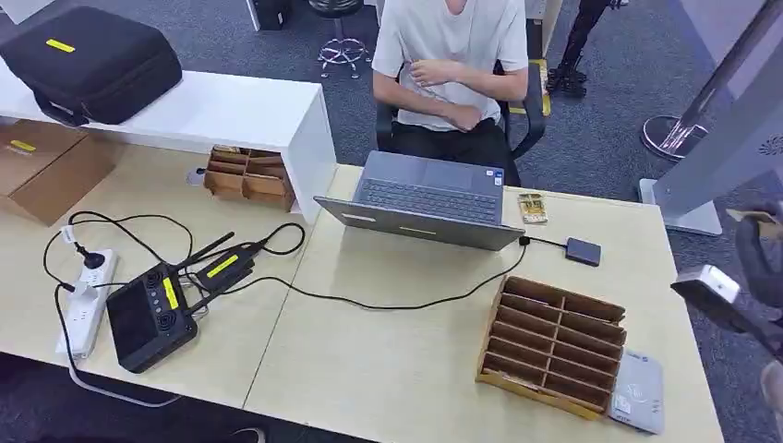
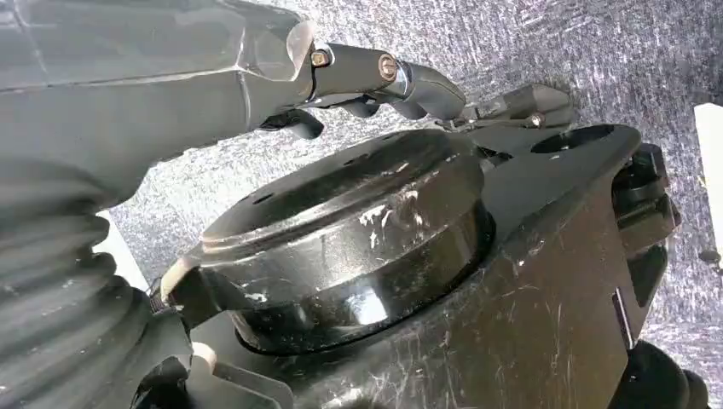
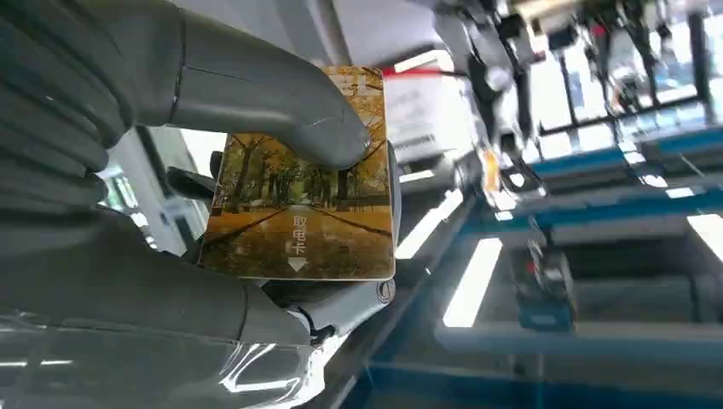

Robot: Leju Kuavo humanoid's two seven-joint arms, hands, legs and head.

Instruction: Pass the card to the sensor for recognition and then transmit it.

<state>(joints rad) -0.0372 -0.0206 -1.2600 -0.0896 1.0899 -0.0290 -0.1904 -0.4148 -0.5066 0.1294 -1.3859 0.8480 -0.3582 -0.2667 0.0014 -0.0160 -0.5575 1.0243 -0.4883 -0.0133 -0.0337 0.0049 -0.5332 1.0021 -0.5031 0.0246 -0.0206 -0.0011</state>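
The right hand (image 3: pixel 170 213) pinches the card (image 3: pixel 303 183) between thumb and fingers, printed face toward the wrist camera, long axis running across the fingers. In the head view this hand (image 1: pixel 752 277) sits off the worktop's (image 1: pixel 388 369) right edge at about 3 o'clock. The sensor (image 1: pixel 637 392), a grey pad at the near right corner just beside the wooden organizer (image 1: pixel 554 341), lies toward 7 o'clock from it. The left hand (image 2: pixel 384 77) hangs low, holding nothing, fingers loosely extended. The right hand is cut off by the head view's edge, blurred.
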